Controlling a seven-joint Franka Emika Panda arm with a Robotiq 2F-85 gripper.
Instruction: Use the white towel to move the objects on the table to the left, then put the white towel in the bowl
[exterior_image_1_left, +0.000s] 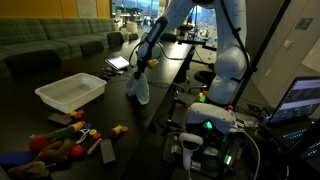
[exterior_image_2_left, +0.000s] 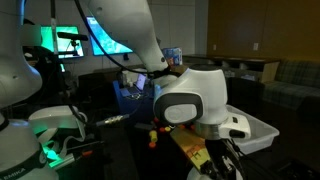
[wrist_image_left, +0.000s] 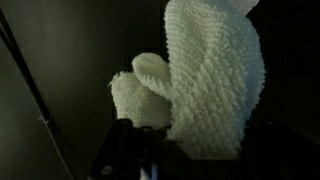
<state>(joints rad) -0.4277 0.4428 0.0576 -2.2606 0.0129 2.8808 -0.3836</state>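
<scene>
The fingers are pinching the upper part of the white towel. The knobbly cloth is filling the middle of the wrist view. In an exterior view it is hanging straight down from them in a loose bundle. Whether its lower end is brushing the dark surface I cannot tell. The towel is dangling just beside the far corner of the bowl, between it and the robot's base. The objects are lying in a huddle at the near end of the surface, well apart from the cloth.

The sweep seems to be the step in hand, and doing it well probably means:
- bringing the towel down until a good fold is lying flat and dragging
- setting it behind the huddle on the side away from the robot's left
- pushing low and slowly, so the cloth is shoving the pieces and not riding over them
- steering wide of the bowl while passing

Counting outward, I am seeing one towel and one bowl, which is a shallow white rectangular tub showing in both exterior views. The objects are small and overlapping. I am making out at least five, and no exact number.
</scene>
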